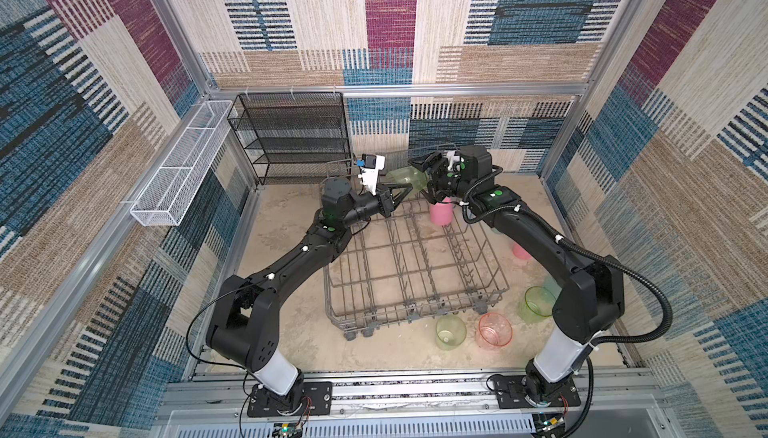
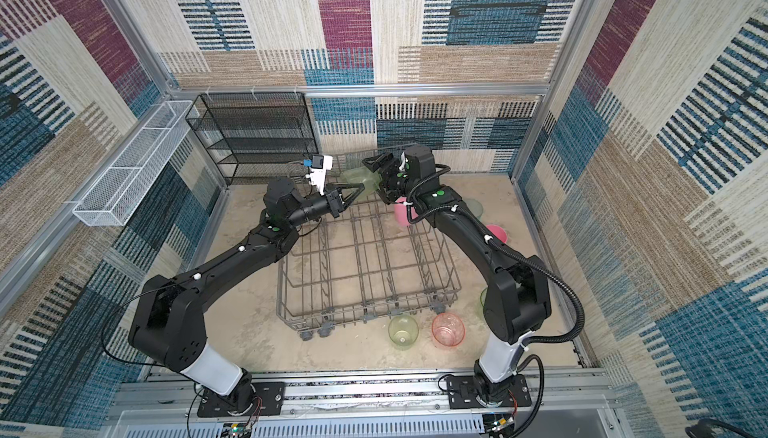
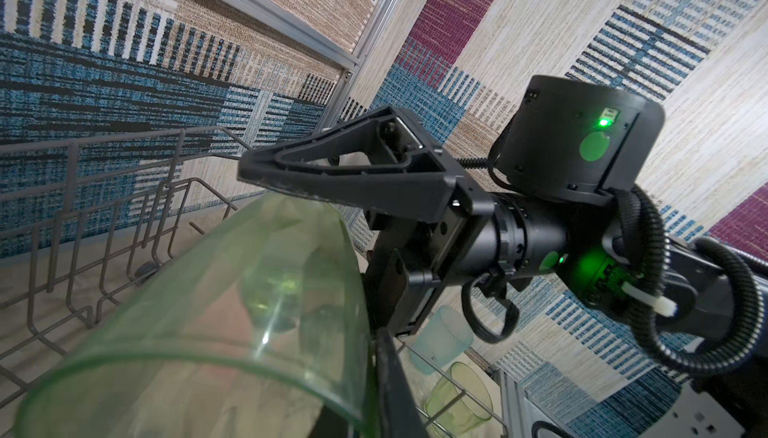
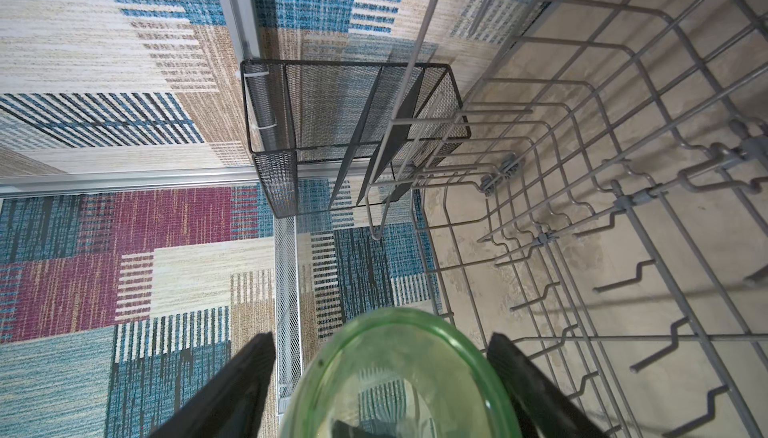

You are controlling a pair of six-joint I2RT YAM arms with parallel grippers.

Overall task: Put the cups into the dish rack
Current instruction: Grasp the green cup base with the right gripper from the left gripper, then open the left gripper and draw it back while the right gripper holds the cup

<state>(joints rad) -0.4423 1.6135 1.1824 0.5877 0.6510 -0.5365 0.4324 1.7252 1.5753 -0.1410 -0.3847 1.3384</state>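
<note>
Left hand [image 1: 412, 188] is pressed together, pinching the wall of a green cup [image 1: 405, 177] at its mouth. One finger [image 3: 392, 386] shows dark beside the rim in the left wrist view. The cup lies on its side in the air above the far edge of the rack [image 1: 415, 309], wide end toward the left hand, base toward the right.

Right hand [image 4: 380, 338] is spread, one finger on either side of the same cup's base end. In the right wrist view there is a clear gap on one side. The other finger [image 4: 534, 390] is close to the wall, and contact there cannot be told. In both top views the two hands meet over the rack's far side.

The rack is grey wire and sits on the counter [image 1: 286, 290] between the two arms, wheels at the near edge. One pink cup [image 1: 440, 212] sits at its far right corner, below the right hand. Whether it is upright or inverted is not clear.

Loose on the counter, outside the rack:
- a second green cup [image 1: 450, 332] and an orange cup [image 1: 494, 330], near the rack's near right corner, mouths up, side by side, not touching
- a third green cup [image 1: 538, 304] beside the right arm
- another pink cup [image 1: 519, 251], partly hidden behind that arm
- a teal cup [image 3: 442, 338], seen beyond the rack's wire wall

A black shelf [image 1: 291, 136] stands against the back wall. A white basket [image 1: 183, 165] hangs on the left side frame.
</note>
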